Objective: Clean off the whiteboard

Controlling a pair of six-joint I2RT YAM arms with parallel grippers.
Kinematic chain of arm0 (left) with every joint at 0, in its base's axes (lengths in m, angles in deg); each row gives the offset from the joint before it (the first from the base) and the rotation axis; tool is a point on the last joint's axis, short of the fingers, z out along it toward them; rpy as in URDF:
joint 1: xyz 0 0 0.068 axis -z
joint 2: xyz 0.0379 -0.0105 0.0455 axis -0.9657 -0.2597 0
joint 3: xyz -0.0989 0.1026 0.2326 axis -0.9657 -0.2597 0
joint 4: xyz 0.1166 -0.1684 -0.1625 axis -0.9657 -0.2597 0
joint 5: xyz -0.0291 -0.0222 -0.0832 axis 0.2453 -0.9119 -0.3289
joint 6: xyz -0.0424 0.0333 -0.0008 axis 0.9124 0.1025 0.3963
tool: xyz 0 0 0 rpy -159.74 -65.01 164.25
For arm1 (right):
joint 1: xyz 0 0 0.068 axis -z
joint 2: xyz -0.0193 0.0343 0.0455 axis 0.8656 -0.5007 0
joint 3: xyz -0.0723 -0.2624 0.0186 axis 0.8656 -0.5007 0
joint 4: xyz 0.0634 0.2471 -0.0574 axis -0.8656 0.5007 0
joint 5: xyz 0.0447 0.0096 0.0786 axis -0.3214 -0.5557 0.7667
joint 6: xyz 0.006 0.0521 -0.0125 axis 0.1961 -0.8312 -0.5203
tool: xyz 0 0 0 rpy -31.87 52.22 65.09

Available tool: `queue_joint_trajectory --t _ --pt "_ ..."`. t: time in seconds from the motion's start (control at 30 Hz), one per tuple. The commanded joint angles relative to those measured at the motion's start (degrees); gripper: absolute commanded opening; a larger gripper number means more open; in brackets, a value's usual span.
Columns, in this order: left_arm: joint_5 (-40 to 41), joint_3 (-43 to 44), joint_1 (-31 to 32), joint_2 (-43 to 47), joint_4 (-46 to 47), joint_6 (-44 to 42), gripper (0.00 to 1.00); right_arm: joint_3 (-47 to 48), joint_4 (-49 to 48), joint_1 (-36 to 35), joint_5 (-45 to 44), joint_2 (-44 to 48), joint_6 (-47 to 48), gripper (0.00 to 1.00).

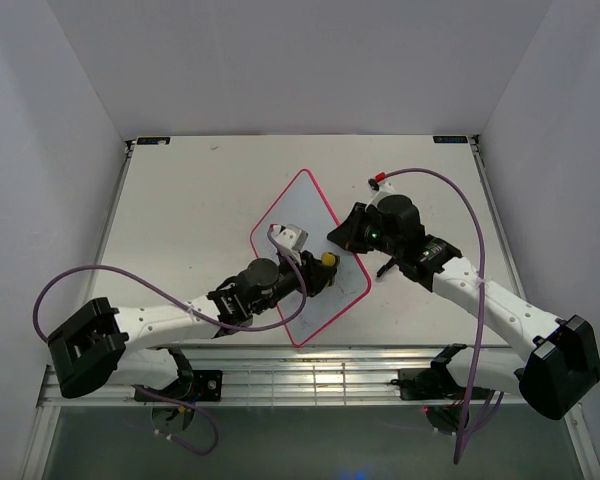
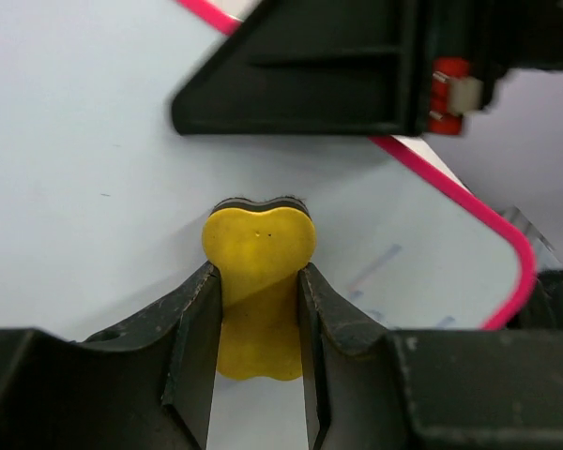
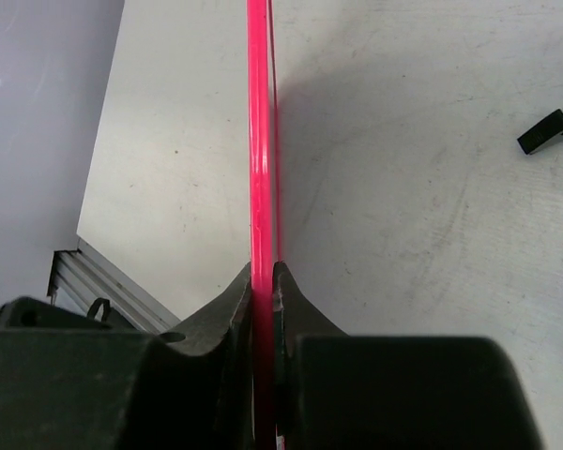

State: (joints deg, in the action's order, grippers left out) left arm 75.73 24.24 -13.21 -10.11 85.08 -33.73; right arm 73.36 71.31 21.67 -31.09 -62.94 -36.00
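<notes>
— Handling first: how is the flat, glossy white whiteboard (image 1: 302, 205) with rounded corners and a thin pink-red frame going to behave?

— I am judging it light, stiff and slick, so it is probably going to skate under any rubbing unless something is pinning it. It is being held up turned cornerwise above the middle of the white table (image 1: 180, 220), with one corner pointing toward the near edge.

— Where is it being held?

— The right pincer (image 1: 348, 236) is clamping the frame on the side facing the table's right edge, and its wrist view is showing the pink rim squeezed between both fingers. The frame seems the sensible hold, since that is leaving the writing surface free.

— And the other arm?

— The left pincer (image 2: 260, 309) is gripping a small yellow peanut-shaped eraser (image 2: 260, 244) by its waist, over the board near the clamped side. Whether it is pressing down, I cannot tell.
</notes>
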Motion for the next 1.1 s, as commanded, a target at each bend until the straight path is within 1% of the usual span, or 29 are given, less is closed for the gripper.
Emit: queue_joint_trajectory --t 0.0,0.1,0.17,0.27,0.3,0.33,0.4,0.57,0.67,0.73,0.93,1.07 --pt "0.88 1.84 -3.19 -4.91 -11.18 0.87 0.00 4.28 -9.98 -2.32 4.98 2.82 -3.80 0.08" --pt "-0.17 4.04 -3.73 -7.55 -12.16 0.17 0.00 4.19 -9.90 -2.32 4.81 2.56 -3.80 0.08" --pt "-1.66 5.63 -2.85 -8.34 -12.07 -0.18 0.00 4.19 -9.90 -2.32 4.80 2.12 -3.72 0.08" --pt "-1.23 7.30 1.01 -8.61 -11.90 -3.07 0.00 4.37 -9.72 -2.32 4.28 1.59 -3.72 0.08" --pt "-1.32 7.39 3.28 -8.44 -11.63 -4.04 0.00 4.71 -9.46 -2.32 3.67 1.59 -3.72 0.08" --pt "-1.14 7.21 4.44 -8.17 -11.37 -6.48 0.00 4.80 -9.20 -2.32 3.23 1.59 -3.72 0.08" --pt "-0.62 6.69 6.89 -7.47 -10.93 -8.26 0.00 5.07 -8.76 -2.32 2.61 1.76 -3.80 0.08" --pt "0.61 4.14 9.45 -6.67 -9.52 -11.43 0.00 5.68 -8.40 -2.32 1.82 2.12 -5.03 0.08" --pt "4.91 3.61 9.46 -7.99 -9.87 -10.56 0.00 6.12 -8.40 -2.32 2.17 2.12 -5.38 0.08" --pt "6.23 3.43 8.93 -9.40 -10.05 -9.68 0.00 6.12 -8.58 -2.32 2.52 2.38 -5.47 0.08" --pt "7.73 2.29 7.00 -15.54 -10.05 -5.11 0.00 6.65 -8.32 -2.41 2.78 2.73 -5.65 0.08" --pt "7.74 0.89 5.94 -16.78 -10.14 -1.59 0.00 6.83 -7.79 -2.41 1.99 2.91 -5.12 0.08"
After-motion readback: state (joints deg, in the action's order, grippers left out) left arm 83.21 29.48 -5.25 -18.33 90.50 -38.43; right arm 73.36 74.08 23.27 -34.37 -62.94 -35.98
